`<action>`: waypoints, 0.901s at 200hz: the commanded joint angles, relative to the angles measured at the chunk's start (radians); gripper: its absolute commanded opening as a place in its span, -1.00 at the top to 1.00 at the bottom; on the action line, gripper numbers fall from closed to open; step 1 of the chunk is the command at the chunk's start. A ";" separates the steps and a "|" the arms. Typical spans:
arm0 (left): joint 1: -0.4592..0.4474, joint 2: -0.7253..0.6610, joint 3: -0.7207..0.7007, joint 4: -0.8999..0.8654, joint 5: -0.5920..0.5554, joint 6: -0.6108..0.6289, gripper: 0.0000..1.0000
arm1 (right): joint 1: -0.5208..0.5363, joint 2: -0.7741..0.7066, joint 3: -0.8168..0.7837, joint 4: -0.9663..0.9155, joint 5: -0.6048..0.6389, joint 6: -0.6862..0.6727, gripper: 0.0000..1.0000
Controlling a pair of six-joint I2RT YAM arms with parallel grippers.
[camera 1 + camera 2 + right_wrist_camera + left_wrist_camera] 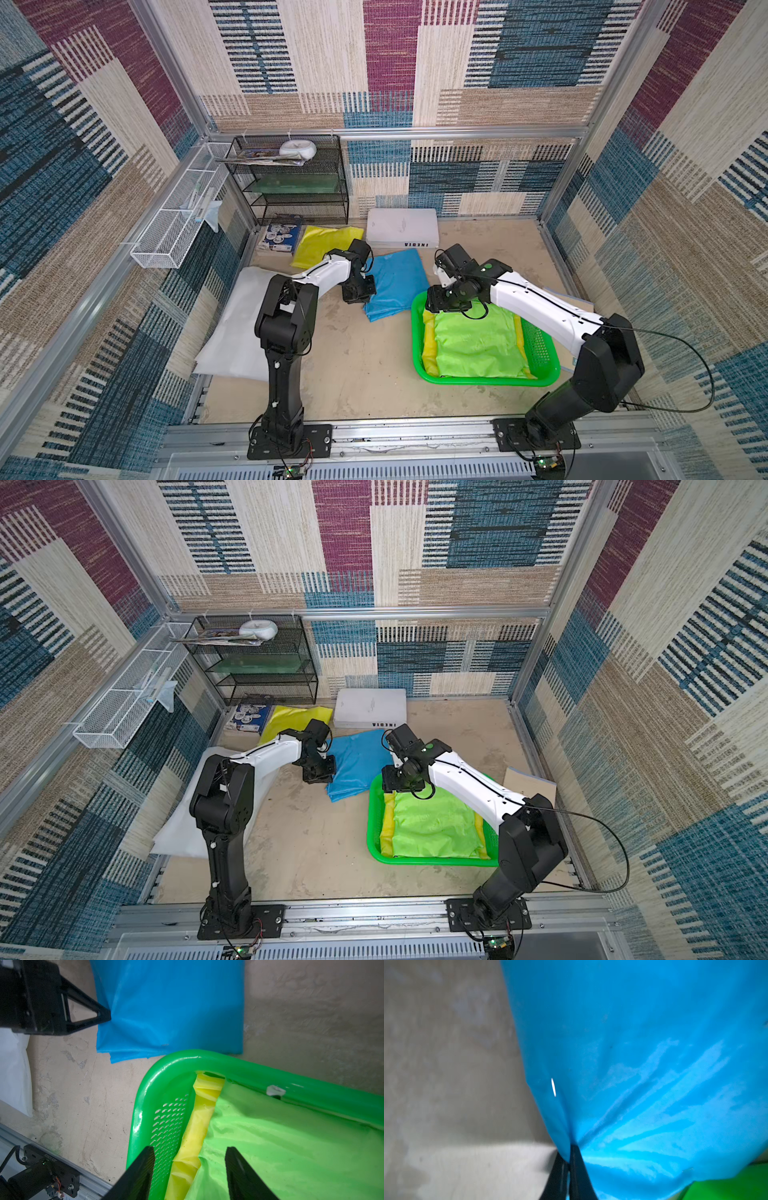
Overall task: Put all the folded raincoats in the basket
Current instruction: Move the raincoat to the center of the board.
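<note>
Closest to the lens is the aluminium rail (415, 434) both arm bases bolt onto, with the scuffed beige desk (353, 374) right behind it.

So, where I'm at: the left tool (105, 1015) is clenched on the blue folded raincoat (397, 282), thin shiny plastic, at the edge facing its own arm. The left wrist view shows the film puckering into creases right where the fingers pinch, so I'm calling that a real grip. Pinching an edge makes sense to me, since a flat, slippery sheet offers nothing else to grab. The raincoat lies on the desk right up against the bright green perforated plastic basket (417, 332), not in it yet. Whether they touch, I can't tell.

The right tool (190, 1148) is released, jaws apart with nothing held, hovering over the basket corner nearest the blue one. My guess is it's there to steady the basket. Inside are a lime green folded raincoat (478, 345) stacked on a yellow folded raincoat (428, 349), so blue would land on top.

Room-wise it's a booth walled in blue, maroon and tan patchwork carpet. There's a black mesh shelf rack (291, 183) at the back, a white wire basket (174, 232) on the side wall, and a white box (403, 228).
</note>
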 commanded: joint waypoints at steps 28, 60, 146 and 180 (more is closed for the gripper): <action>-0.117 -0.362 -0.393 0.042 0.047 -0.225 0.85 | 0.001 -0.012 0.002 -0.005 -0.011 0.000 -0.20; -0.219 -0.579 -0.460 -0.066 0.092 -0.236 0.41 | 0.001 -0.014 0.008 -0.004 -0.012 -0.002 -0.21; -0.103 -0.479 -0.243 -0.195 0.012 -0.075 0.32 | 0.018 -0.069 -0.014 -0.006 -0.079 0.026 -0.22; -0.013 -0.372 -0.217 -0.184 0.036 -0.061 0.32 | 0.025 -0.097 -0.027 -0.008 -0.084 0.043 -0.23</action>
